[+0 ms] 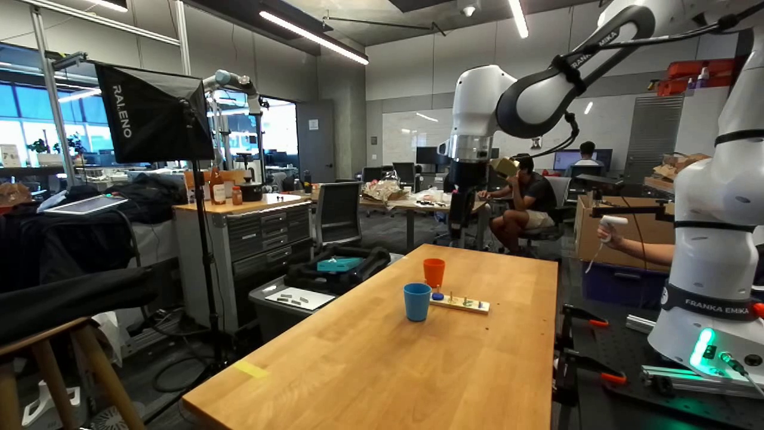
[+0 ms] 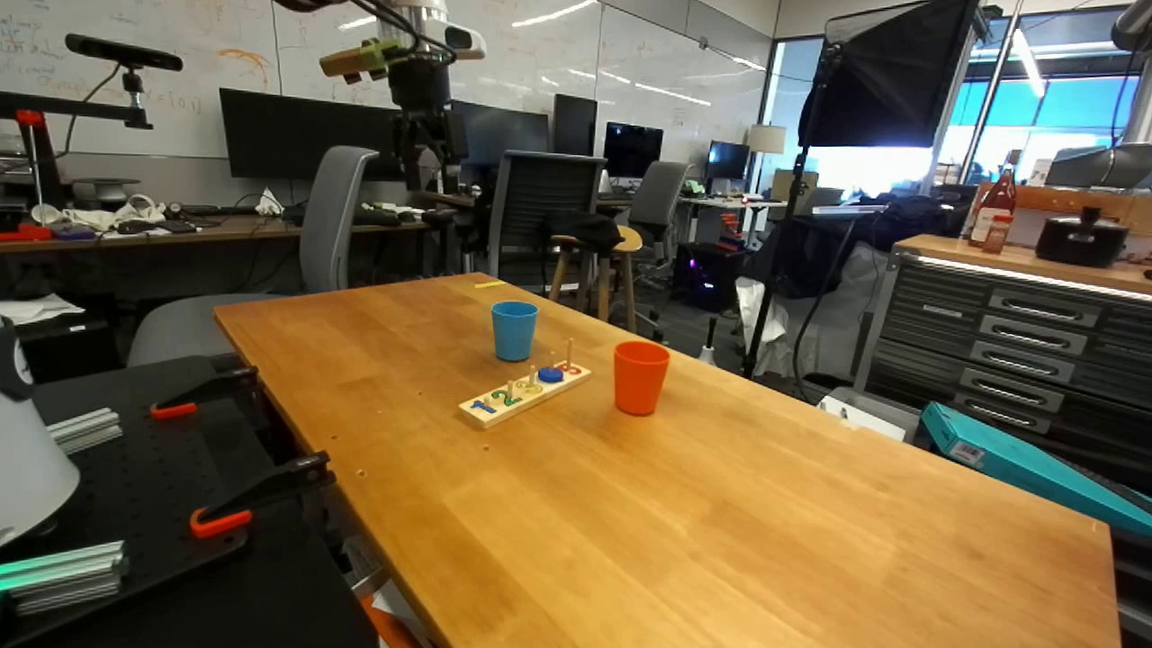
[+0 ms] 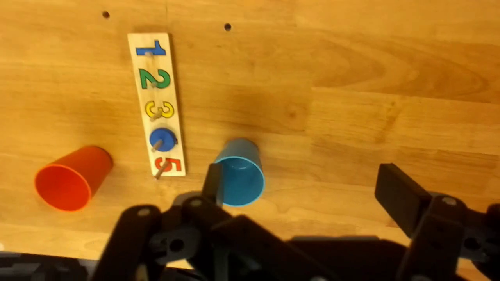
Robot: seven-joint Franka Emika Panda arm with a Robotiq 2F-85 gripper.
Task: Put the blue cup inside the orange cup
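The blue cup [image 1: 416,303] [image 2: 514,332] stands upright on the wooden table in both exterior views. The orange cup [image 1: 434,272] [image 2: 641,379] stands upright a short way from it, on the other side of a number board. In the wrist view the orange cup [image 3: 84,171] is at the left and the blue cup [image 3: 243,181] is near the middle, its left rim partly covered by a finger. My gripper [image 3: 302,179] is open and empty. It hangs well above the table in both exterior views [image 1: 458,224] [image 2: 434,184], touching neither cup.
A wooden number board [image 1: 468,304] [image 2: 513,400] [image 3: 156,93] with upright pegs and a blue ring [image 3: 163,139] lies between the cups. Black clamps with orange tips [image 2: 220,522] sit at the robot-side table edge. A person [image 1: 525,197] sits in the background.
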